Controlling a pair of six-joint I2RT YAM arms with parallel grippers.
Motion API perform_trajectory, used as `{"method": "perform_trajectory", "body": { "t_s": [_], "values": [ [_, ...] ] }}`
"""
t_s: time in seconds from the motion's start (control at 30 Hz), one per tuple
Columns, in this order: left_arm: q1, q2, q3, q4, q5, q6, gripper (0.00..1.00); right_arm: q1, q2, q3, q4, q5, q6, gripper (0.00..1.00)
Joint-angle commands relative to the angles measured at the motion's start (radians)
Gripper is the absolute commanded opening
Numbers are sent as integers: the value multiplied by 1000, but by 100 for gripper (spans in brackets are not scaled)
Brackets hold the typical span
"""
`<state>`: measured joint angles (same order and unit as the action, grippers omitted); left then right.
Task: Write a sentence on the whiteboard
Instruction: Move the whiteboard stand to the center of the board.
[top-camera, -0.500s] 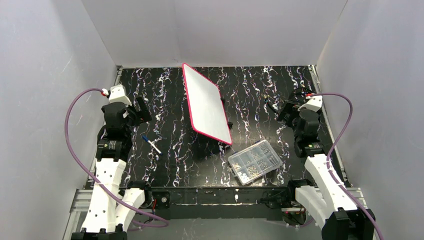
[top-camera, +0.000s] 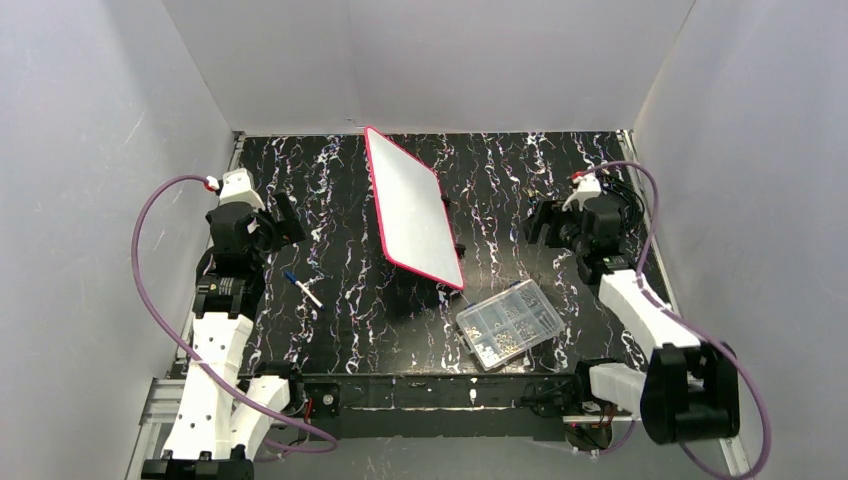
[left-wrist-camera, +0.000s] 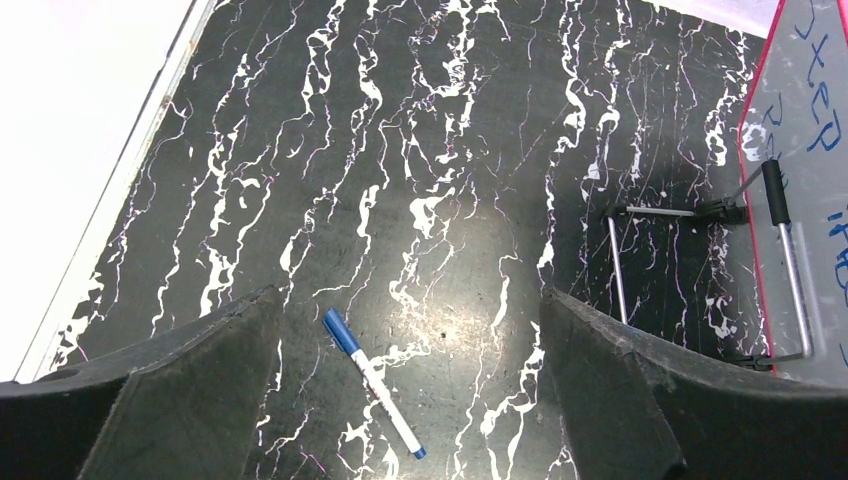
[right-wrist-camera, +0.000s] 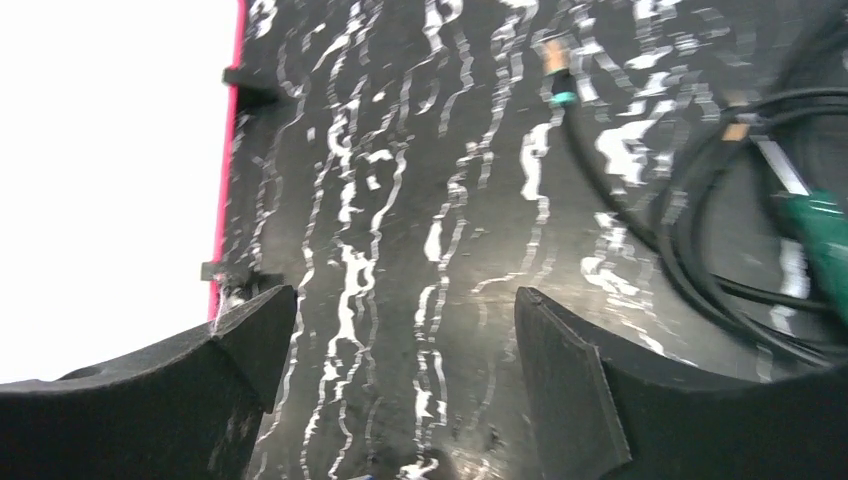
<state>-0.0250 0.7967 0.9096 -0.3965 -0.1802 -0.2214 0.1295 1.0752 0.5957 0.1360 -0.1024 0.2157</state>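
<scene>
Noting state at this moment: the whiteboard (top-camera: 412, 210) sits mid-table on the black white-veined table (top-camera: 330, 180), turned at an angle, with its far corner toward the back wall and its near corner pointing at the clear parts box (top-camera: 509, 323). It looks propped up rather than flat: the left wrist view shows a wire stand (left-wrist-camera: 700, 212) beside its pink-red frame. In the top view the board face reads plain white. In the left wrist view blue marker strokes of the sentence (left-wrist-camera: 817, 120) show along the board's edge at far right, cut off by the frame and not legible. The left gripper (top-camera: 283, 220) hangs over the left side of the table with its fingers spread wide and nothing between them. A blue-capped marker (left-wrist-camera: 372, 380) lies flat on the table below it, untouched, and in the top view it sits near and slightly right of that gripper. The right gripper (top-camera: 540, 222) is on the right side of the table, apart from the board, with its jaws likewise wide apart and empty. Its wrist view shows the board edge (right-wrist-camera: 120, 150) at left and black cables (right-wrist-camera: 690, 230) coiled on the table at right. The parts box lies near centre-right, well apart from both grippers.
</scene>
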Motion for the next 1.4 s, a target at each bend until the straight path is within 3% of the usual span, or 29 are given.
{"method": "perform_trajectory", "body": {
  "t_s": [0.0, 0.33, 0.63, 0.87, 1.37],
  "values": [
    [5, -2, 10, 10, 19, -9, 98, 5, 135, 90, 105, -271, 33, 85],
    [5, -16, -9, 25, 87, 4, 98, 198, 508, 270, 170, -360, 76, 62],
    [5, -22, -18, 27, 78, 15, 98, 270, 740, 409, 225, -350, 157, 46],
    [5, -27, -17, 27, 76, 17, 98, 279, 782, 369, 232, -308, 193, 38],
    [4, -25, -18, 24, 69, 19, 98, 345, 706, 208, 221, -315, 197, 33]
  ]
}}
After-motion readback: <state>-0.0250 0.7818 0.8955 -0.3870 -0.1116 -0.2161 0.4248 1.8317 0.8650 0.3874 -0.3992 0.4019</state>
